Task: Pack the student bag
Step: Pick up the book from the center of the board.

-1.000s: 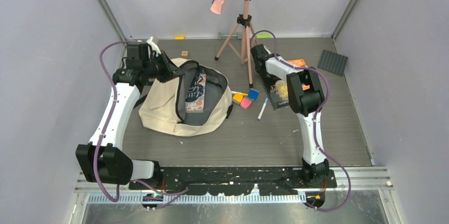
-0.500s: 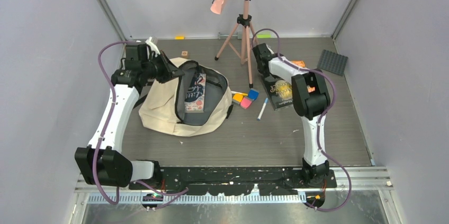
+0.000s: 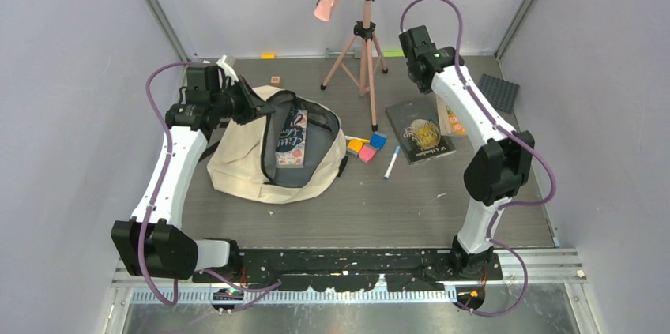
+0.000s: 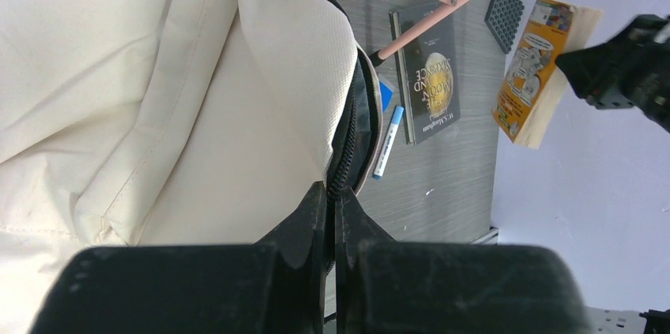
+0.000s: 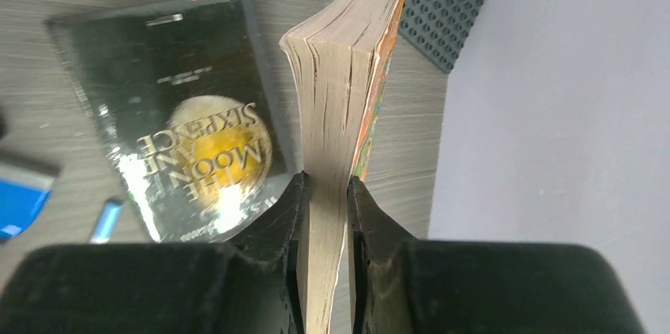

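Observation:
The student bag (image 3: pixel 245 162), a beige backpack, lies open at the left with a book (image 3: pixel 291 138) inside its dark lining. My left gripper (image 4: pixel 333 192) is shut on the bag's black zip edge (image 4: pixel 348 152) at the back left rim, and the beige canvas (image 4: pixel 197 113) fills the left half of that view. My right gripper (image 5: pixel 325 188) is shut on an orange-covered paperback (image 5: pixel 340 97), held on edge in the air above the table's back right. The left wrist view also shows that paperback (image 4: pixel 537 73) aloft. The right wrist (image 3: pixel 427 58) is near the tripod.
A dark book, "The Moon and Sixpence" (image 3: pixel 421 130), lies flat right of centre. Orange (image 3: pixel 355 145), blue (image 3: pixel 378 140) and pink (image 3: pixel 367 153) blocks and a marker (image 3: pixel 392 162) lie between the dark book and the bag. A pink tripod (image 3: pixel 363 58) stands at the back. A grey studded plate (image 3: pixel 496 91) is far right.
The right arm has risen from the table toward the back, lifting the orange paperback with it. The left arm and the bag have not moved.

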Robot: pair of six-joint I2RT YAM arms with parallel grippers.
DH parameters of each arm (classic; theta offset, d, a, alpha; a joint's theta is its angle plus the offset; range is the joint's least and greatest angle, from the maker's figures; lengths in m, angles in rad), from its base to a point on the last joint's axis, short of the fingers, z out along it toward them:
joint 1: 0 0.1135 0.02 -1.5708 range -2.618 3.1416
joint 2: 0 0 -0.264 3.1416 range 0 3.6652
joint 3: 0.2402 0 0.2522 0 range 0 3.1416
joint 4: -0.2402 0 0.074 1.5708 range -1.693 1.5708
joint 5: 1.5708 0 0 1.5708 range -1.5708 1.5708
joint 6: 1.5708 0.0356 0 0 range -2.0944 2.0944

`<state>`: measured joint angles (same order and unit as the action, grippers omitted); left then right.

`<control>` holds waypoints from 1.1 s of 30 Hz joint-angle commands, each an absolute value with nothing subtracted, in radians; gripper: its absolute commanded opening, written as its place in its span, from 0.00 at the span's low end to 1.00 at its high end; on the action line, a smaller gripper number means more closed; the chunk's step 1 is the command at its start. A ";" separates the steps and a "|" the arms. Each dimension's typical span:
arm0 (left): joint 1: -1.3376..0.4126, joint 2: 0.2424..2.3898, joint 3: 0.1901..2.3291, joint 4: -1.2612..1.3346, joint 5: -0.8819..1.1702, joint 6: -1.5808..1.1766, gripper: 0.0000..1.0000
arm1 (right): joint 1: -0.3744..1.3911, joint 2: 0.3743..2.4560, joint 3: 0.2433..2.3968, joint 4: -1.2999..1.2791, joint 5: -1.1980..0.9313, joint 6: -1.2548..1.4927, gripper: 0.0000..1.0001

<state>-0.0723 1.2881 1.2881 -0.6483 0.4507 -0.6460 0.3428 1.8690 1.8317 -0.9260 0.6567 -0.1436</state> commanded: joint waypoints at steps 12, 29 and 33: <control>-0.066 1.294 1.337 -0.675 0.499 -0.612 0.00 | 0.337 1.725 2.198 -1.442 0.308 0.147 0.00; -0.065 1.313 1.323 -0.660 0.500 -0.637 0.00 | 0.333 1.772 2.002 -1.364 -0.029 0.191 0.00; -0.066 1.310 1.317 -0.660 0.495 -0.637 0.00 | 0.325 1.750 1.840 -1.185 -0.078 0.173 0.00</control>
<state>-0.0711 1.3163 1.2922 -0.6701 0.4683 -0.6285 0.3359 1.7737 1.9545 -1.3739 0.0078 0.1928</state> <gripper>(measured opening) 0.029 0.222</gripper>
